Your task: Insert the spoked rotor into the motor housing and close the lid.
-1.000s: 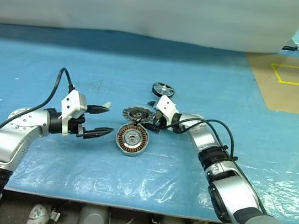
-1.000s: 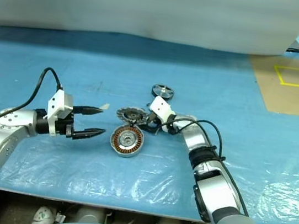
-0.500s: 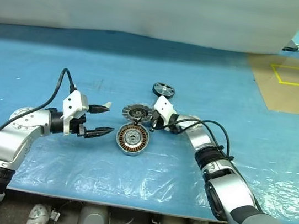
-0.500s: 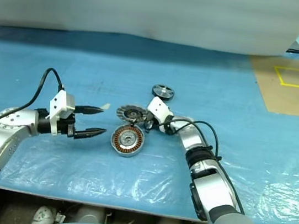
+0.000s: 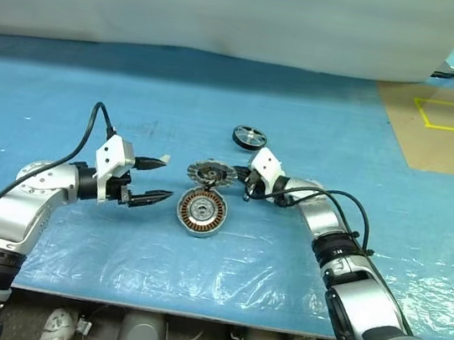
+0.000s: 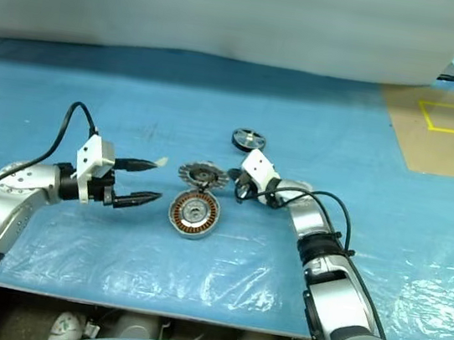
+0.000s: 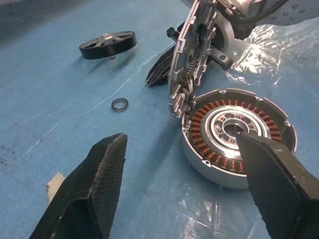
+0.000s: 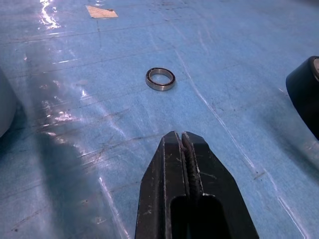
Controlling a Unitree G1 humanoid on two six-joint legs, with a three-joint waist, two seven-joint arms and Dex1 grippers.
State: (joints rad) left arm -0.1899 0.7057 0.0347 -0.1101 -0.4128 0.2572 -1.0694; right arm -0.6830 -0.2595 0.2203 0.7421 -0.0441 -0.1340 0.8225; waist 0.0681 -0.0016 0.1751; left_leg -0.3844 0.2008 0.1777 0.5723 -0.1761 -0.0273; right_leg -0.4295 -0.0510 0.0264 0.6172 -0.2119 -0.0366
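Note:
The motor housing (image 5: 202,211) lies flat on the blue sheet with its copper windings (image 7: 199,119) showing. The lid (image 5: 210,171) stands tilted on its edge at the housing's far rim, and the left wrist view shows it steeply on edge (image 7: 192,64). The spoked rotor (image 5: 250,136) lies flat farther back, apart from both. My left gripper (image 5: 168,179) is open just left of the housing and holds nothing. My right gripper (image 5: 247,191) sits just right of the lid. Its fingers (image 8: 180,149) are pressed together with nothing between them.
A tiny thin silver metal ring (image 8: 160,78) lies on the sheet between the lid and the rotor. A brown board with yellow tape lines (image 5: 450,117) lies at the back right. The sheet's front edge (image 5: 190,310) runs below the arms.
My right gripper has shut and drawn back to the right, away from the lid's edge. The lid, housing and rotor stay where they were. My left arm has kept still.

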